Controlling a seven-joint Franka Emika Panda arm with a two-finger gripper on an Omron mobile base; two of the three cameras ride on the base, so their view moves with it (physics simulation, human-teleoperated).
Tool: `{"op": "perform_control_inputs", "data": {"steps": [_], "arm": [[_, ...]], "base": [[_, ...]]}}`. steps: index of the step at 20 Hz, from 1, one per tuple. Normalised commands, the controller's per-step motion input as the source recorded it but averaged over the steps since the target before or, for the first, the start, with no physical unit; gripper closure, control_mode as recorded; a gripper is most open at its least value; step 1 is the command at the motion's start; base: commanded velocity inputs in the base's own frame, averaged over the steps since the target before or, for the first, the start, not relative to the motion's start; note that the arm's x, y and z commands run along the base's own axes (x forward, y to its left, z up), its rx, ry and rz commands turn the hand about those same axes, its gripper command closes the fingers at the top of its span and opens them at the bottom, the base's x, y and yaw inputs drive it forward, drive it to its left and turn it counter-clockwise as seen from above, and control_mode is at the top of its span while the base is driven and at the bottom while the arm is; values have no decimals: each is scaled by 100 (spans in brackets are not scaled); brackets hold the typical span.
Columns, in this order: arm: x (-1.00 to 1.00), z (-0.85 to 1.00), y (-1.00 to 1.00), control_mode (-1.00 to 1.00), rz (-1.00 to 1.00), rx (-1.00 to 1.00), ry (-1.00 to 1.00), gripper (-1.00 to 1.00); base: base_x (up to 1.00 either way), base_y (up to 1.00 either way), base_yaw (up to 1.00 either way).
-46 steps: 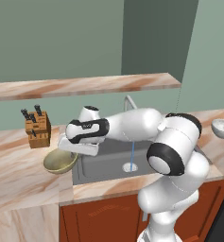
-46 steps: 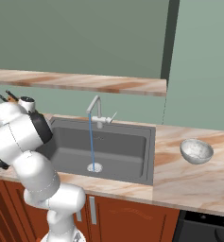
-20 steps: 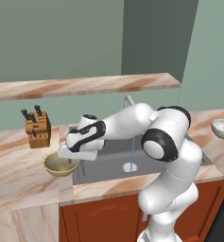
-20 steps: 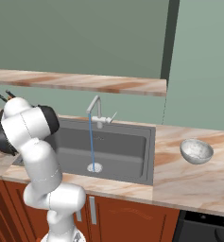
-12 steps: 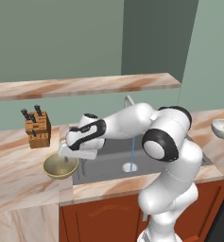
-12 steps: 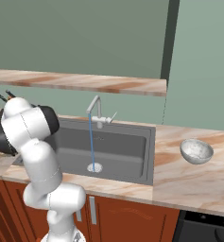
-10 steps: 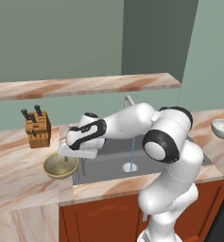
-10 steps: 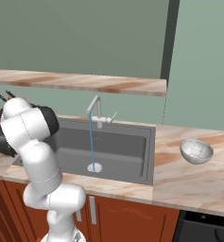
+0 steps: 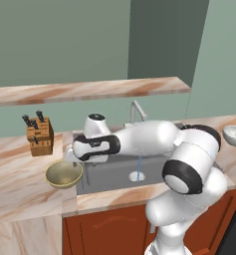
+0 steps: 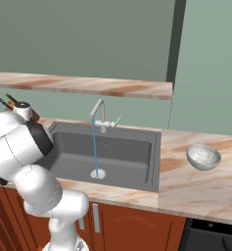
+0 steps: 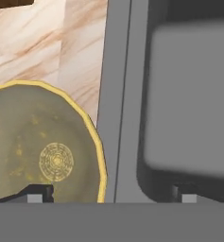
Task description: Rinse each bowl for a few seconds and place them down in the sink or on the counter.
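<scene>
Where counter (image 9: 20, 174) meets sink (image 9: 109, 174), knife block (image 9: 39, 137) stands behind olive bowl (image 9: 63, 174).

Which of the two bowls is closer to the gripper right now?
The olive-gold bowl, on the counter left of the sink, right under the open gripper. The grey bowl sits far off, right of the sink.

Green walls (image 10: 88, 44), reddish-brown cabinets (image 10: 137, 230)
</scene>
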Motion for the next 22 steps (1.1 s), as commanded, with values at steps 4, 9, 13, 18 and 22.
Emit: {"op": "perform_control_inputs", "data": {"steps": [4,9,13,18,22], "arm": [[-23,62,-43,-100,-7,-6,-1,-100],[-17,98,-56,-100,-10,0,3,-100],[-20,100,-76,-100,-8,0,3,-100],[-37,90,-98,-100,-3,0,1,-100],[-32,79,-100,-100,-3,-1,5,-100]], "base": [[0,0,0],[0,0,0],[0,0,0],[0,0,0],[0,0,0]]}}
